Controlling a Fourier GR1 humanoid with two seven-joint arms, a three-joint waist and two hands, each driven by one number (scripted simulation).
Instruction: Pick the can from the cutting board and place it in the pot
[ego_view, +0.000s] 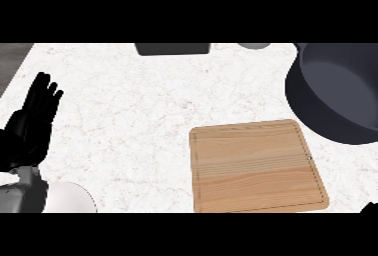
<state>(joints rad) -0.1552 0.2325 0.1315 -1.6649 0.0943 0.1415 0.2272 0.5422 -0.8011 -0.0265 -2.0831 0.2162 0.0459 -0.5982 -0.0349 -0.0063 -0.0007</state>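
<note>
Oddly, can not visible anywhere: pale wooden rectangular cutting board (256, 166) shows only bare surface. Large dark grey round pot (341, 90) just beside board's upper right corner, partly cut off by edge. Left hand (31, 120) at left edge, fingers straight, resting, holding nothing. Right hand: only dark tip at lower right corner, state cannot tell. Judgement: can probably light, stiff, smooth, slippery; best hold around middle of side wall.

A white marble-patterned bench (148, 125) with faint brownish veins is filling nearly the whole view under even light. At the far left corner, a dark grey surface (13, 62) is showing past the bench's edge. Along the far edge, a dark grey boxy object (173, 48) is sitting, and a small pale grey round object (254, 45) is peeking in to its right.
</note>
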